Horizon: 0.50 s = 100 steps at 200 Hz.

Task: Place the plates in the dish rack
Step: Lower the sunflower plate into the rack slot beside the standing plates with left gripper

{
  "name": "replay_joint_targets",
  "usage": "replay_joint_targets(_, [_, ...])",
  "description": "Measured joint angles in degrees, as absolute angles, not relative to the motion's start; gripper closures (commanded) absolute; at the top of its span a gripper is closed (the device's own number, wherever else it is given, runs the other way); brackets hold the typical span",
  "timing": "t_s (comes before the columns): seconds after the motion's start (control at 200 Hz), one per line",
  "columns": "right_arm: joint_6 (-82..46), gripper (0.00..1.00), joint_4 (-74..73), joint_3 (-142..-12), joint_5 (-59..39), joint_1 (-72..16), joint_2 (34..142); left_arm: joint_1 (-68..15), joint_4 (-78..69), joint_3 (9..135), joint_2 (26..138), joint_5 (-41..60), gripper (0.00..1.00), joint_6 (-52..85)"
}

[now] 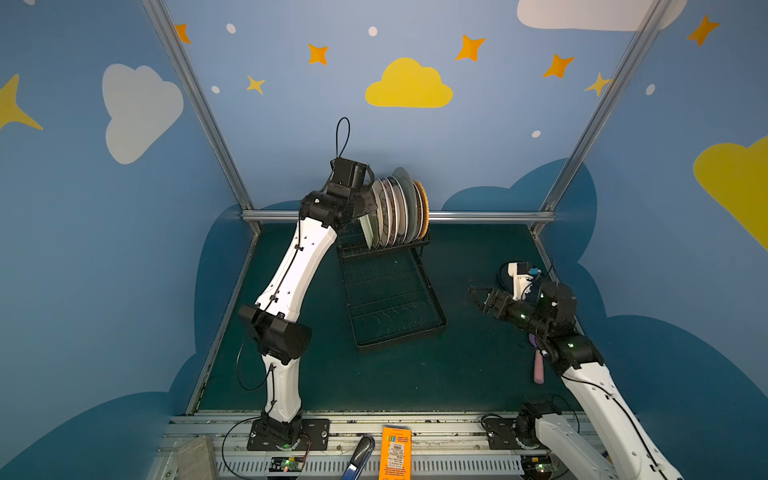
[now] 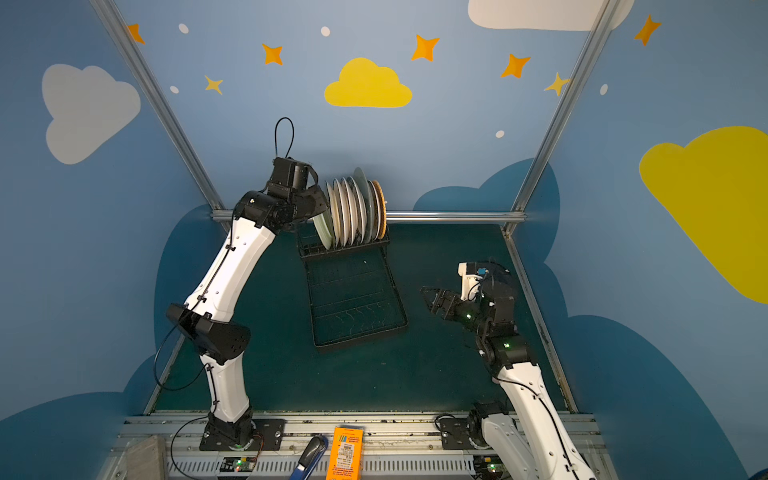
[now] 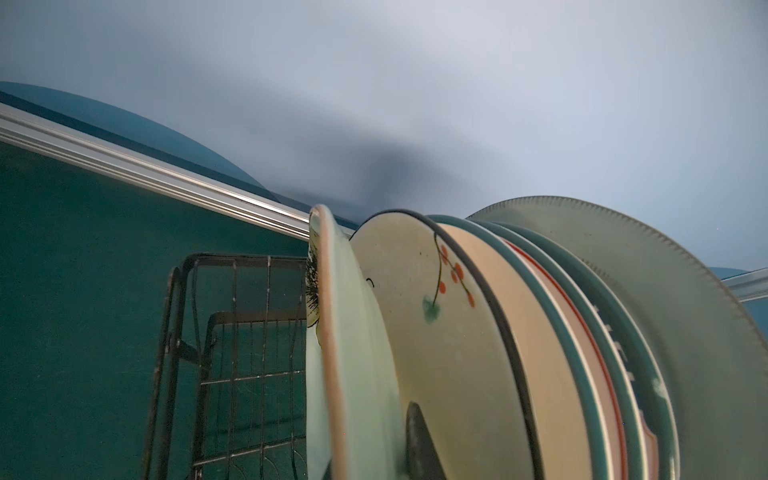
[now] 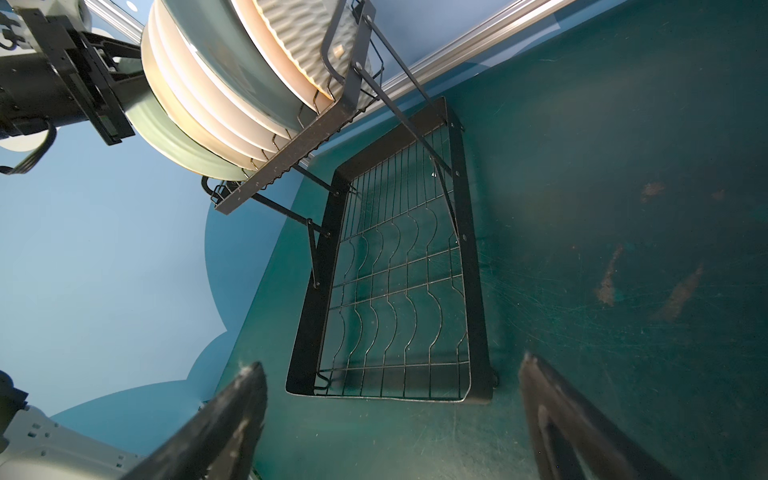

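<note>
Several plates (image 1: 399, 208) stand on edge in the raised basket of the black wire dish rack (image 1: 432, 291), at the back of the table in both top views. My left gripper (image 1: 365, 203) is shut on a pale green plate (image 3: 353, 332) at the left end of that row. One finger (image 3: 419, 440) presses its back, next to a cream plate with red berries (image 3: 436, 311). This held plate (image 4: 178, 137) hangs a little lower than the others. My right gripper (image 1: 473, 295) stands open and empty above the table, right of the rack's flat tray (image 4: 473, 291).
A dark round plate (image 1: 503, 277) lies flat on the table behind my right wrist. A small pink handle (image 1: 539, 368) lies near the right arm. An orange packet (image 1: 395, 453) and a blue-handled tool (image 1: 359, 457) sit on the front rail. Aluminium rails edge the table.
</note>
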<state>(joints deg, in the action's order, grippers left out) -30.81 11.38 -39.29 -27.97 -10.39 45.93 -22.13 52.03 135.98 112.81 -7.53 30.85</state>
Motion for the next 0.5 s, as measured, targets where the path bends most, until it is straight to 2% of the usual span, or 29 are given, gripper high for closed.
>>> replay_joint_targets(0.23, [-30.81,0.07,11.38,-39.29,-27.97,-10.39,45.93,-21.69,52.82,137.82,114.65,-6.96,0.84,30.68])
replay_joint_targets(0.3, [-30.81,0.07,11.38,-39.29,-27.97,-10.39,45.93,-21.52,52.53,138.02,115.04,-6.87,0.79,30.61])
replay_joint_targets(0.4, [-30.83,0.07,11.38,-39.29,-27.97,-10.35,45.93,-21.12,52.14,138.61,115.09,-6.79,0.80,30.50])
replay_joint_targets(0.501, [-30.83,0.07,11.38,-39.29,-27.97,-10.26,45.93,-20.73,51.00,139.70,115.09,-6.72,0.74,30.44])
